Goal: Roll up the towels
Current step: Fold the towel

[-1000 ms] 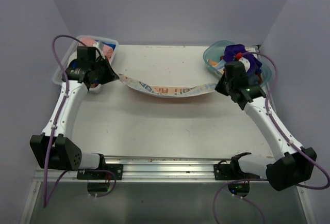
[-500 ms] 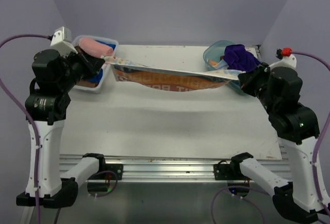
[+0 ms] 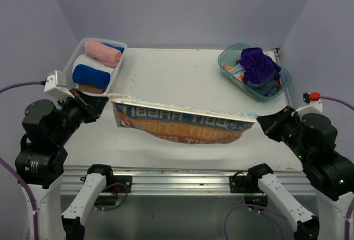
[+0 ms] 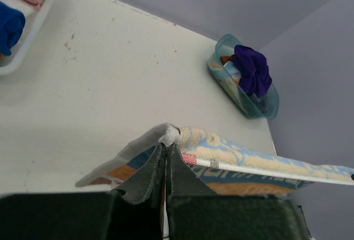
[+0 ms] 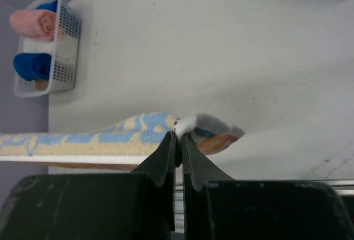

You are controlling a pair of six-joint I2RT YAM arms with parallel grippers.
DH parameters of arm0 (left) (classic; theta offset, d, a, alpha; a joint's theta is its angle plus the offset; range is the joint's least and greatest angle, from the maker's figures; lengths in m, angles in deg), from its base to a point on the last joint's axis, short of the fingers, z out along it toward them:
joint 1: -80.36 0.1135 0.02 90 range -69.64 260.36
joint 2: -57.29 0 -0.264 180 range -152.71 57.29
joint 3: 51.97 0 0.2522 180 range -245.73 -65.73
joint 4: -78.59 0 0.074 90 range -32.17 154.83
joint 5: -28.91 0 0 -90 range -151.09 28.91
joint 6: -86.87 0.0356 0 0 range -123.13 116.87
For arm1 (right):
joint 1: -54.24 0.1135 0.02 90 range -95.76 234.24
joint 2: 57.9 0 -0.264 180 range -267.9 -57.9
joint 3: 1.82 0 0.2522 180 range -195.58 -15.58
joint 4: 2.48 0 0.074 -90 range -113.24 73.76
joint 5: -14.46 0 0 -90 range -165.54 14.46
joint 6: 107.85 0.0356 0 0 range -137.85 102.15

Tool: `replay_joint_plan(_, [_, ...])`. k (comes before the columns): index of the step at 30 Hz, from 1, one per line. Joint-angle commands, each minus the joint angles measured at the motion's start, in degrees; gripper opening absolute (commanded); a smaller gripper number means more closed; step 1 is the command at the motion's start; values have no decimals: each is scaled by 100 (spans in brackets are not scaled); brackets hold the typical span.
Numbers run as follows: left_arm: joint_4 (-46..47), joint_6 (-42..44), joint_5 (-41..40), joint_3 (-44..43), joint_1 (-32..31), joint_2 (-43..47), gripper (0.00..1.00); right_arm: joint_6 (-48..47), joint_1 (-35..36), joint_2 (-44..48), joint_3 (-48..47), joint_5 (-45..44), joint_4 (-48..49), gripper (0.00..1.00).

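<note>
Top external view is showing the RABBIT towel hanging stretched above the tabletop, near the basket. The left fingers and right fingers are pinching its corners tightly. Rolled towels are filling the basket; a purple towel, well apart from it, is awaiting rolling.

The printed towel hangs spread from left to right above the near half of the bench. One upper corner is pinched in the left end effector, the other in the right end effector. Behind the left end effector, at the bench's far left corner, stands the mesh basket; in it five rolled towels lie one behind another. At the far right corner, behind the right end effector, sits the tub, with crumpled towels heaped in it. Basket and tub are well apart, each behind one end of the hanging towel.
</note>
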Motion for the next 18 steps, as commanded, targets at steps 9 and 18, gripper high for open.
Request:
replay_joint_plan(9, [873, 305, -811, 1816, 52, -2805, 0, -627, -27, -2212, 2215, -1282, 2151, 0])
replay_joint_plan(18, [1296, 393, -1015, 938, 69, -5171, 0, -1137, -123, -5316, 1187, -1654, 3366, 0])
